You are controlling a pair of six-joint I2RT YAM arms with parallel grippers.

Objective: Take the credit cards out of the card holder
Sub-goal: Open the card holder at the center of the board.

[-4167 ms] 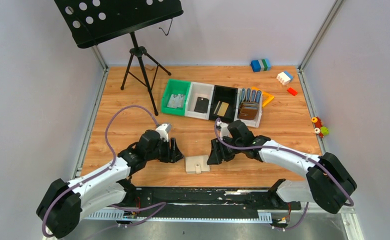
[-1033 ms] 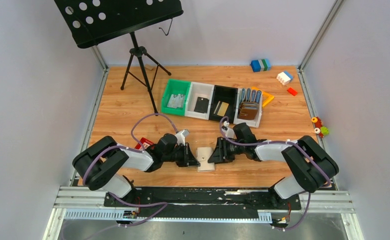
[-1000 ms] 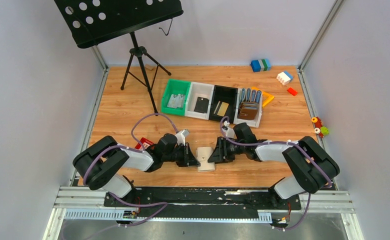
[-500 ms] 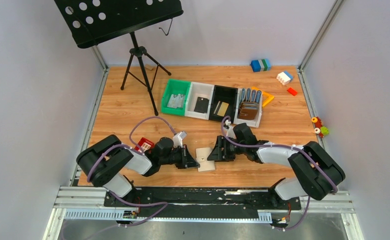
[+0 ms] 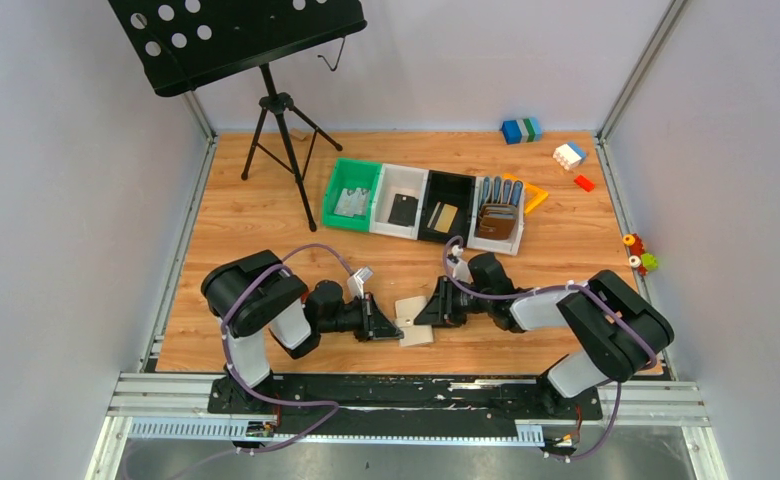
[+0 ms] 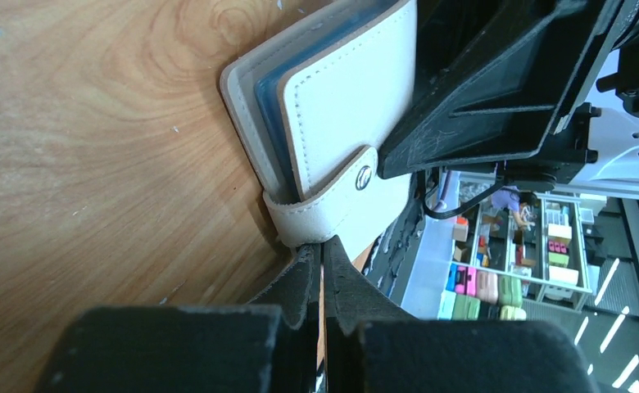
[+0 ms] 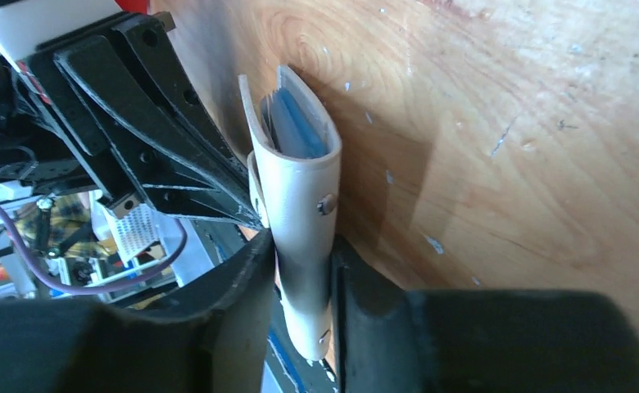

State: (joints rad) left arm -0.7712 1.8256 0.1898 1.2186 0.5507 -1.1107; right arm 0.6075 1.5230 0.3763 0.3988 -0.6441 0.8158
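Note:
The pale grey-beige card holder (image 5: 414,321) lies flat, cover up, at the wooden table between my two grippers. My right gripper (image 7: 302,246) is shut on the holder's spine end (image 7: 300,188), one finger on each cover. Bluish credit cards (image 7: 296,124) show edge-on between the covers, also in the left wrist view (image 6: 269,98). The closing tab with its metal snap (image 6: 363,178) is folded round the cover. My left gripper (image 6: 320,247) is shut, its tips pressed against the fold of that tab (image 6: 300,228) with nothing seen between them.
A row of bins stands behind: green (image 5: 351,195), white (image 5: 403,203), black (image 5: 456,192) with a gold-tan card, and one with brown wallets (image 5: 496,220). A music stand tripod (image 5: 281,130) is back left. Toy blocks (image 5: 521,130) lie back right.
The right gripper's jaws have closed onto the card holder. The holder still lies flat, cover up. The left arm has reached further toward the middle of the table.

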